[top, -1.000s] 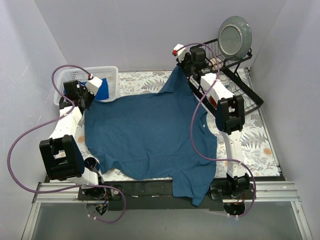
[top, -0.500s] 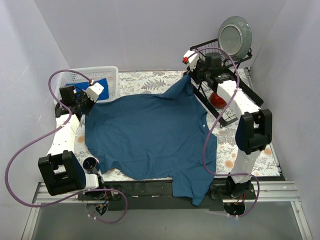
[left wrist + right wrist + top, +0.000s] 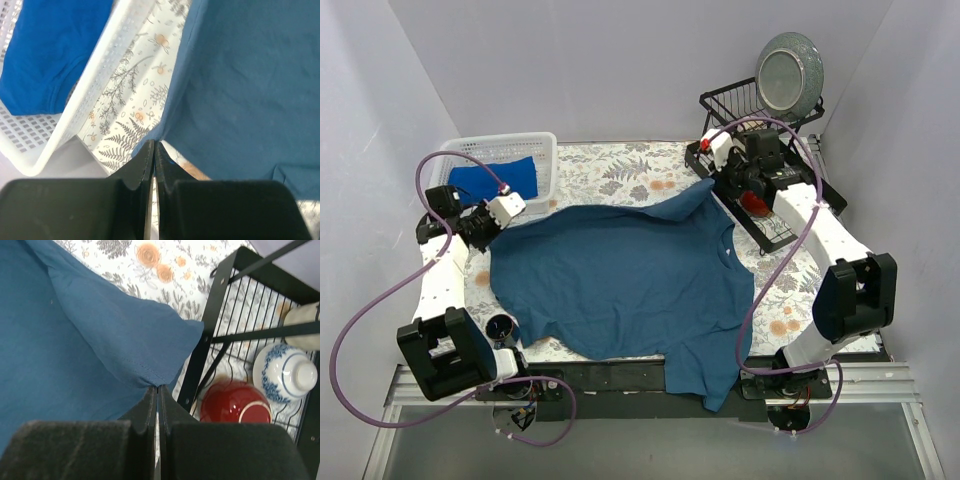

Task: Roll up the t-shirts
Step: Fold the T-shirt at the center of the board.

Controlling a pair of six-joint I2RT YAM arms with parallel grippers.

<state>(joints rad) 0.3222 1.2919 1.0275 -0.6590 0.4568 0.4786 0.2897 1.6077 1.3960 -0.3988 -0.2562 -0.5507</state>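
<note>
— What's new?
— Arms now wider: left gripper [image 3: 154, 146] and right gripper [image 3: 158, 388], each clamped on a corner, spread the teal t-shirt [image 3: 620, 280] flat on the table [image 3: 620, 165] (royal t-shirt [image 3: 492, 178] sits in the basket [image 3: 546, 150]). Rolling can start.

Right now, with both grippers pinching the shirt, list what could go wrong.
1. The right gripper holds the dark teal t-shirt by a thin edge right beside the dish rack; a swing may catch it or the red bowl.
2. The left gripper pinches only a corner near the white basket; the cloth may slip.
</note>
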